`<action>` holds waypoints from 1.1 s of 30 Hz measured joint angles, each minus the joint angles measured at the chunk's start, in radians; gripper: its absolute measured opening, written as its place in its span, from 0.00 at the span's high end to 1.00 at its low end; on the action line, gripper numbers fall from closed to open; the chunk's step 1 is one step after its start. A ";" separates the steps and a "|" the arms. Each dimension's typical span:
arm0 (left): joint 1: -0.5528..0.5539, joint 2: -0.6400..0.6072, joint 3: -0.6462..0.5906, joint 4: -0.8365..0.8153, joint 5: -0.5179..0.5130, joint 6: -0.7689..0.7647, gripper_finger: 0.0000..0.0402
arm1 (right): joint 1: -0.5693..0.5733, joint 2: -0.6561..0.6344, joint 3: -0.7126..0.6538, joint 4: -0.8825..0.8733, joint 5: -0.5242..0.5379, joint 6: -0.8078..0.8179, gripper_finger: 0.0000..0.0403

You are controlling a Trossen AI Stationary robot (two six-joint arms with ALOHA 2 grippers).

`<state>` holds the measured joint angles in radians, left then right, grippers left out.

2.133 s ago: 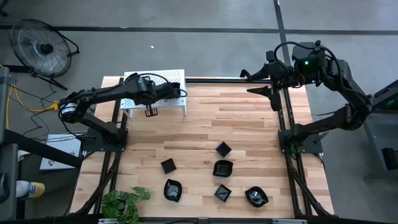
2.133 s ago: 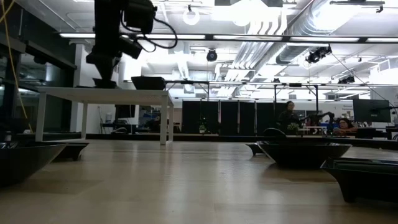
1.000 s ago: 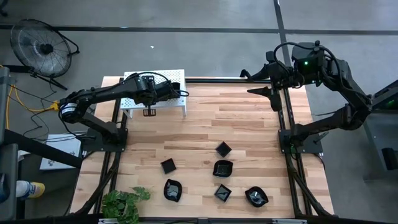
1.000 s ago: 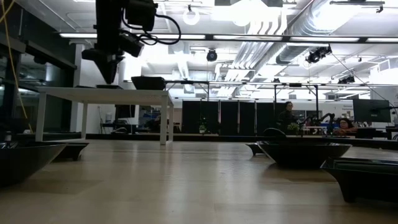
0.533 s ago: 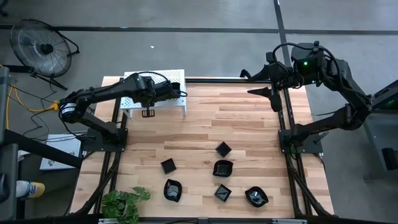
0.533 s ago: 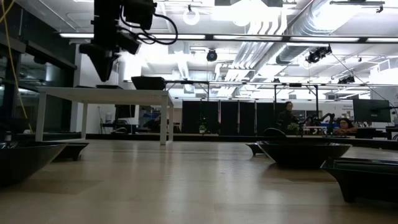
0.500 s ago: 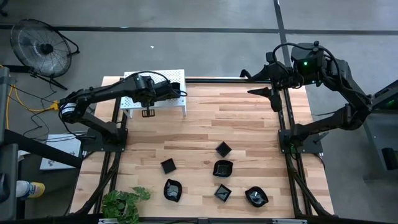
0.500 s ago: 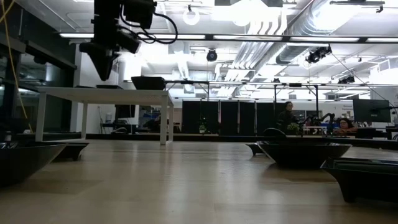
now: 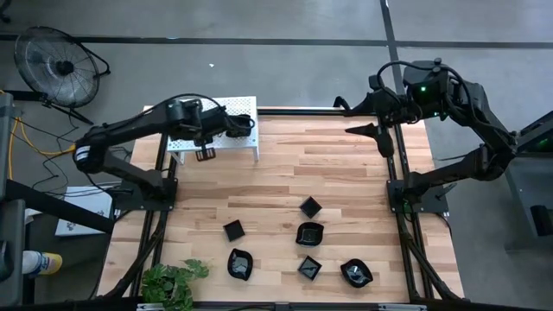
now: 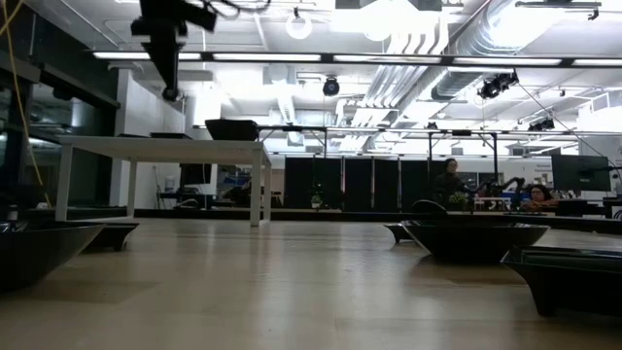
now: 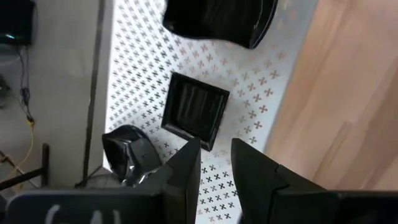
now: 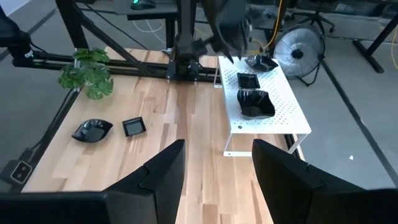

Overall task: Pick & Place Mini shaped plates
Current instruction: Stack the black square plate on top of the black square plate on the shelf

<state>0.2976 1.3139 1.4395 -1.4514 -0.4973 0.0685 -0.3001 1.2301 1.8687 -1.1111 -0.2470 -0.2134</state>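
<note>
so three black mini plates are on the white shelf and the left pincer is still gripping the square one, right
Not quite. Three mini plates do sit on the white shelf, but the left pincer grips nothing: the left wrist view shows its fingers apart and empty, with the square plate lying free on the shelf beyond them.

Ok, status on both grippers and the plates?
Left gripper open, empty, above white shelf. Square plate sits there. Right gripper open, waiting. Nothing blocking.
</note>
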 joint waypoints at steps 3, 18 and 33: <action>-0.060 -0.036 0.013 0.001 -0.008 -0.067 0.79 | 0.000 0.000 0.000 -0.013 -0.003 0.000 0.55; -0.406 -0.099 0.020 0.160 -0.009 -0.283 0.79 | 0.000 0.000 0.000 -0.022 -0.051 0.034 0.55; -0.771 -0.152 0.019 0.297 -0.223 -0.278 0.79 | 0.010 0.015 -0.051 -0.081 -0.050 0.294 0.55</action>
<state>-0.4732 1.1623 1.4590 -1.1546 -0.7204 -0.2098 -0.2906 1.2453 1.8173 -1.1921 -0.2974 0.0804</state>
